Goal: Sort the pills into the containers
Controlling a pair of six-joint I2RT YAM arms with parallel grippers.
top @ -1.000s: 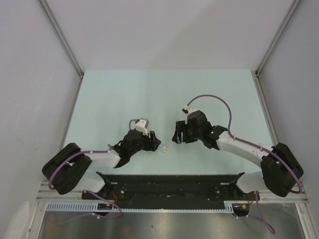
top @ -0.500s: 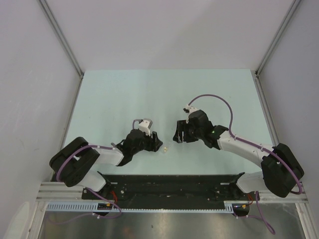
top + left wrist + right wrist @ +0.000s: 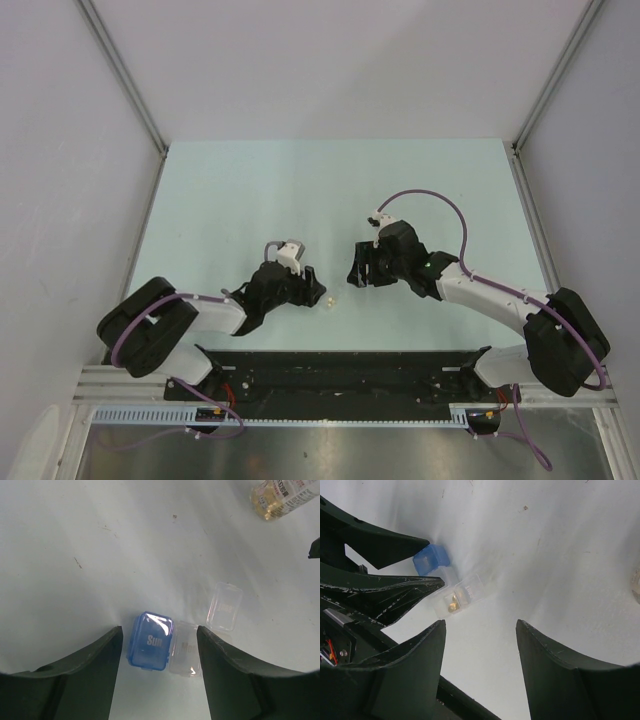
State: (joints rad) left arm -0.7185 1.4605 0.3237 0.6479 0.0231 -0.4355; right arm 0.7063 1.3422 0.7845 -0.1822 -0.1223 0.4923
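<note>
A small pill box [image 3: 150,641] lies on the table: a blue cell marked "Sun" joined to a clear cell [image 3: 186,649] marked "Mon" and another clear cell, whose clear lid [image 3: 225,606] is flipped open. In the right wrist view, orange-tan pills [image 3: 453,605] sit inside the open cell. My left gripper [image 3: 159,636] is open and straddles the blue end of the box, with one finger over the clear cells. My right gripper [image 3: 480,630] is open and empty, a little way off the box [image 3: 451,592]. From above, the box [image 3: 330,299] is a pale speck between the left gripper [image 3: 306,286] and the right gripper [image 3: 357,276].
A clear labelled bottle [image 3: 278,496] holding yellowish pills lies beyond the box, near the right gripper. The pale green table [image 3: 300,190] has grey walls on three sides. The arms' black base rail [image 3: 340,372] runs along the near edge.
The left arm has shifted and its gripper has edged right and nearer, closer to the pill box. The right arm has stayed almost still.
</note>
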